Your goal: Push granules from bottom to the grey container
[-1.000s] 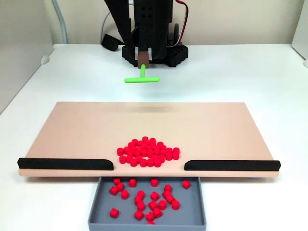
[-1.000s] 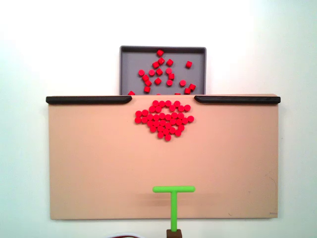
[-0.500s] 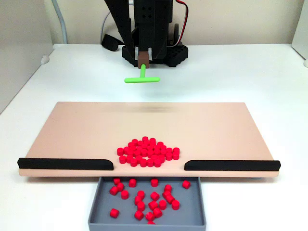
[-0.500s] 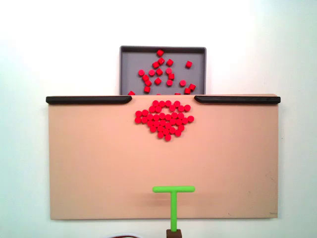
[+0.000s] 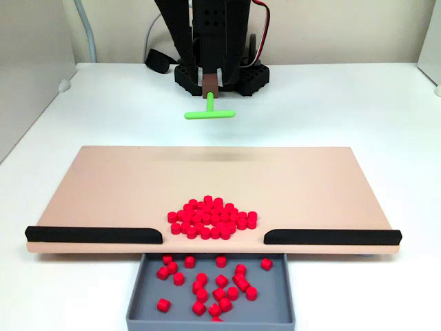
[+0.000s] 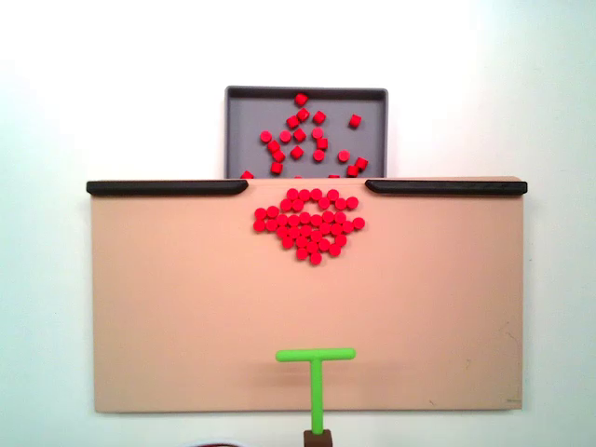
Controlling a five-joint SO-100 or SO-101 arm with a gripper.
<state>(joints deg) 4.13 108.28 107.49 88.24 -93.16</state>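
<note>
Shifting sideways along the tan board's (image 6: 186, 317) robot-side edge, the green T-shaped pusher (image 6: 316, 356), carried by a gripper (image 5: 211, 83) whose jaw opening is unclear, is hanging well behind the light, roll-prone granules (image 6: 308, 223) clustering beside the grey container (image 6: 244, 116), best swept broadside.

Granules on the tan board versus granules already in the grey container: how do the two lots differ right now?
The granules on the tan board sit packed in one tight cluster at the gap between the black strips; the granules in the grey container lie scattered loosely with bare floor between them. The board lot looks larger. Both are alike: small, bright red, stubby pieces.
</note>
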